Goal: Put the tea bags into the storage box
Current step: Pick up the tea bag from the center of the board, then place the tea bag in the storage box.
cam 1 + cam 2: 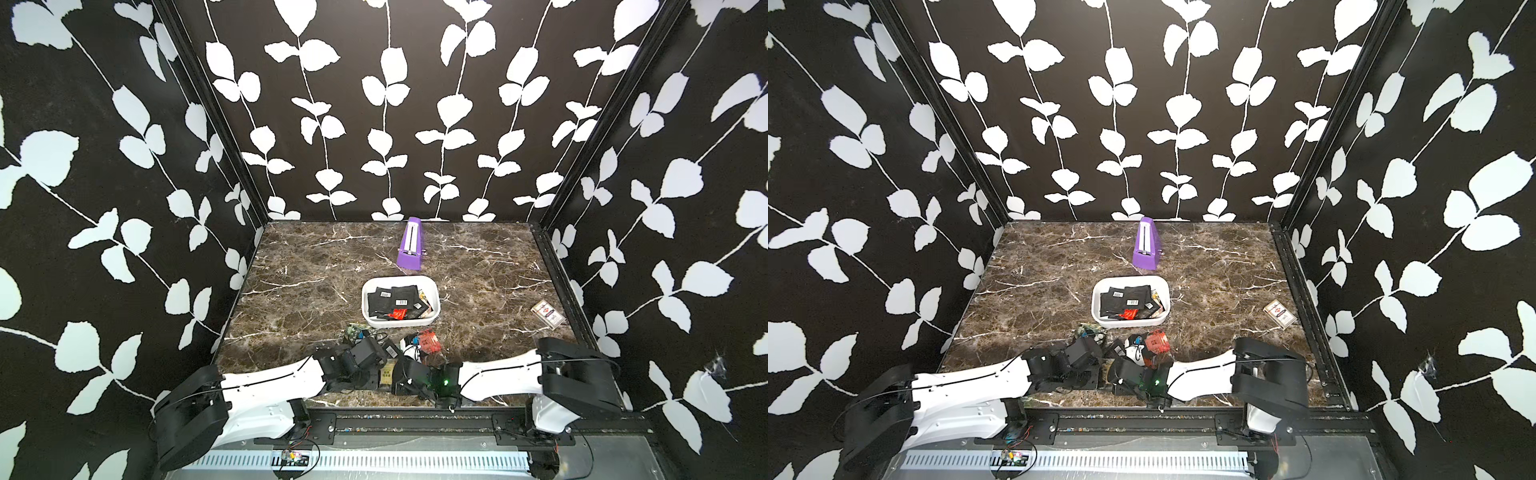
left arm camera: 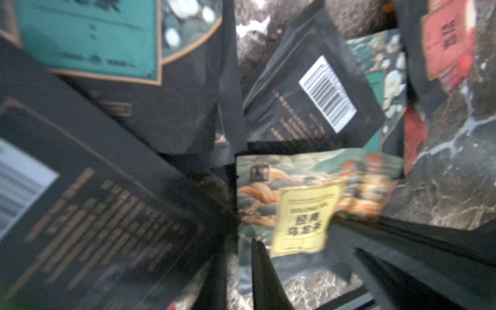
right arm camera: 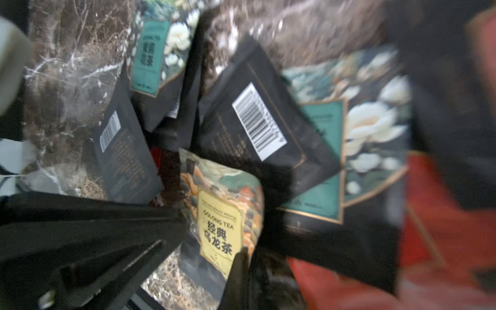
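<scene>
While my right end effector was clenched at the yellow tea bag and my left end effector was unreadable, the storage box lay just beyond both, seemingly nearer my right.

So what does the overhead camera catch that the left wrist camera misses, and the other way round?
Only a top view shows the white box with tea bags already inside, the purple wedge and the card pack. Only the left wrist view shows fine print: writing on a yellow label and white flowers on a teal tea bag. Both show loose tea bags, a red one among them, on the marble table.
</scene>
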Available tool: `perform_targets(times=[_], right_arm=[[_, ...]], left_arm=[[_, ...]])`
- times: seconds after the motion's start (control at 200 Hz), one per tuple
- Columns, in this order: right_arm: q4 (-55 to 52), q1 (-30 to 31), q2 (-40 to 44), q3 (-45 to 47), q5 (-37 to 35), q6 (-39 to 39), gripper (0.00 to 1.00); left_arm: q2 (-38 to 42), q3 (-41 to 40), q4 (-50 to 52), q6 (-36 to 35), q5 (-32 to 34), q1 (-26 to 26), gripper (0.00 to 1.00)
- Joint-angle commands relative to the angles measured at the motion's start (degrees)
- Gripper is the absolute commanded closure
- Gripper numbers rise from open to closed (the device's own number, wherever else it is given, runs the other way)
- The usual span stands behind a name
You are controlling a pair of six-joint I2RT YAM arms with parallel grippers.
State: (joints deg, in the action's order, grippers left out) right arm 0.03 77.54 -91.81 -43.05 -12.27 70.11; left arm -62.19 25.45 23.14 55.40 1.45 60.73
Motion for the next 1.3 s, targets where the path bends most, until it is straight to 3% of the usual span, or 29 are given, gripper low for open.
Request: perform_targets(times=[0.0, 0.145, 0.34, 0.435, 0.51, 0.575, 0.725, 0.87, 1.02, 1.15, 1.295], right_arm=[[-19.75, 0.31, 5.43, -6.43, -6.71, -5.39, 1.00], [-36.15, 0.30, 12.79, -11.56, -13.25, -11.37, 1.00], [-55.04, 0.07, 24.12, -18.02, -22.31, -15.51, 1.00], [-58.85, -1.93, 27.80, -22.22, -25.96, -19.40, 1.00], [-55.53, -5.38, 29.65, -24.18, -25.86, -24.84, 1.00], [-48.51, -9.77, 30.83, -24.25, -22.26, -29.79, 1.00], [-28.61, -22.76, 29.47, -21.62, -4.12, -34.25, 1.00], [-16.66, -31.61, 21.14, -22.41, 11.00, -29.69, 1.00], [-5.84, -36.08, 10.67, -23.74, 23.71, -22.85, 1.00], [-0.77, -36.84, 3.18, -24.76, 27.42, -19.11, 1.00], [-4.15, -36.84, -2.48, -26.17, 24.85, -20.18, 1.00]], left_arm=[[3.58, 3.14, 1.23, -2.30, 1.11, 0.02, 0.79], [8.07, 7.21, 0.15, -4.48, 1.96, -0.08, 0.65], [7.75, 10.69, 8.50, -5.80, 12.29, -1.61, 0.61], [8.24, 9.64, 7.62, -4.24, 14.22, -2.55, 0.57], [8.90, 8.06, 4.56, -3.50, 13.70, -2.98, 0.54], [9.46, 7.08, 2.67, -2.87, 13.41, -3.25, 0.52], [9.86, 7.30, 4.21, -2.18, 14.33, -3.94, 0.51], [10.63, 7.16, 6.45, -1.39, 15.26, -4.37, 0.48], [12.75, 5.98, 6.55, -0.67, 15.63, -4.39, 0.46], [14.12, 5.34, 6.45, -0.13, 15.98, -4.39, 0.44], [13.89, 4.87, 5.29, 0.40, 15.35, -4.39, 0.44]])
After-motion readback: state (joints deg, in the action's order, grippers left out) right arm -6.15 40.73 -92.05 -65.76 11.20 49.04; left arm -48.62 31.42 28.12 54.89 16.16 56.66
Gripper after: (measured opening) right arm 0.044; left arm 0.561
